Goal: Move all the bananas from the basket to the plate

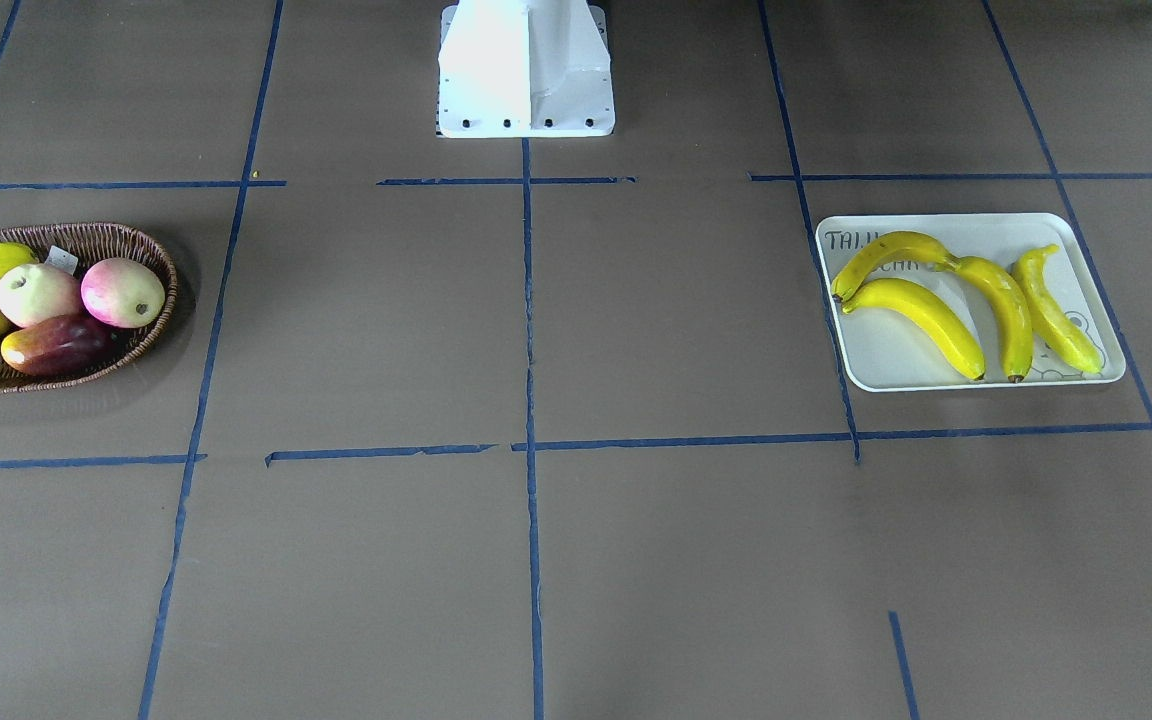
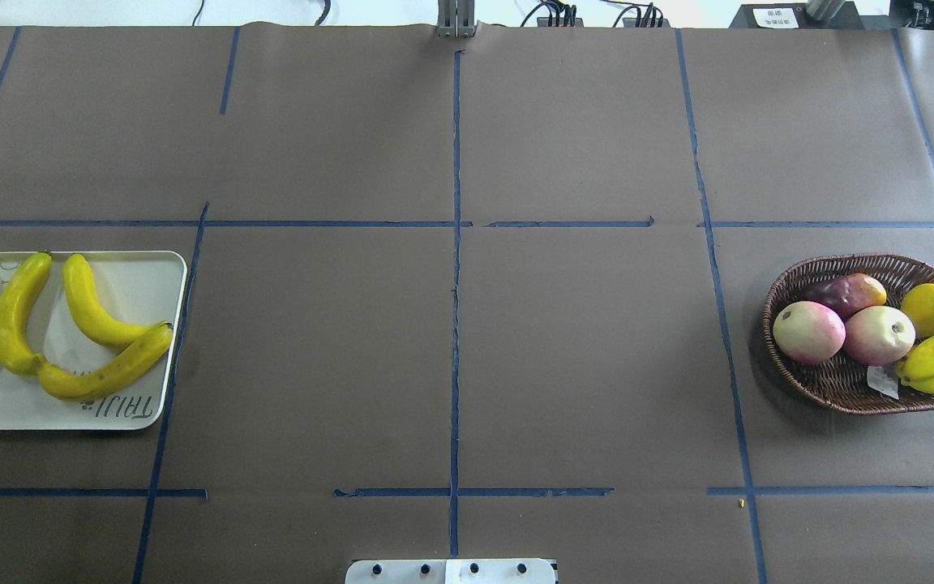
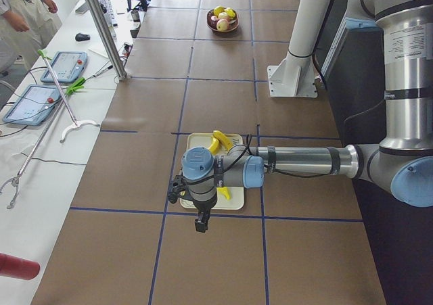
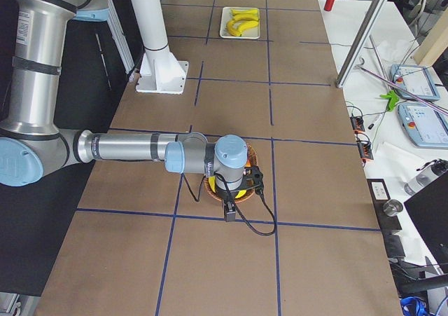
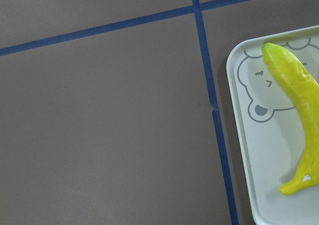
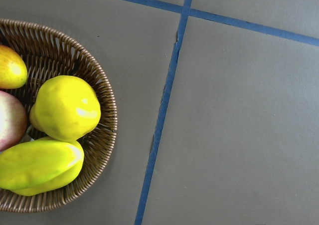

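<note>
Several yellow bananas lie side by side on the white plate; they also show in the overhead view on the plate. The left wrist view shows one banana on the plate's bear drawing. The wicker basket holds no bananas, only plump fruits. My left gripper hangs above the plate's near edge. My right gripper hangs above the basket. I cannot tell if either gripper is open or shut.
The basket holds two yellow mango-like fruits, two pink-green round fruits and a dark red one. The white robot base stands at the table's middle. Operators and tablets are beside the table.
</note>
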Robot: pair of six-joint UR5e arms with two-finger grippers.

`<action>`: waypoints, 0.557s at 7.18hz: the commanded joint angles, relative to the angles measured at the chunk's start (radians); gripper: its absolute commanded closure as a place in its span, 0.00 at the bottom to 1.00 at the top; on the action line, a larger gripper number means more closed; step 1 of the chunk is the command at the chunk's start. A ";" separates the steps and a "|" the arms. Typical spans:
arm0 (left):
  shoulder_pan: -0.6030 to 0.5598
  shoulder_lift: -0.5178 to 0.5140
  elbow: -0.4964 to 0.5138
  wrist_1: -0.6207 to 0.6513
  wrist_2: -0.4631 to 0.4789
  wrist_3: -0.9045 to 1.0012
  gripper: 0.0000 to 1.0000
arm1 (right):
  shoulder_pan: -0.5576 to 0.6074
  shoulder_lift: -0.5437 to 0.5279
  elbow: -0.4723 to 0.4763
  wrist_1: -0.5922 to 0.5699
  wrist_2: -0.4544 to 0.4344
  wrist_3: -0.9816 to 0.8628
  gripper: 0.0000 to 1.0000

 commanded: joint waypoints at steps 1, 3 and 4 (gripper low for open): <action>0.000 0.005 -0.001 -0.001 -0.001 0.000 0.00 | 0.001 -0.002 -0.001 0.000 0.007 0.006 0.00; 0.000 0.005 -0.002 -0.001 -0.001 0.000 0.00 | 0.000 -0.002 -0.001 0.000 0.008 0.006 0.00; 0.000 0.005 -0.002 -0.001 -0.001 0.000 0.00 | 0.000 -0.002 -0.001 0.000 0.015 0.006 0.00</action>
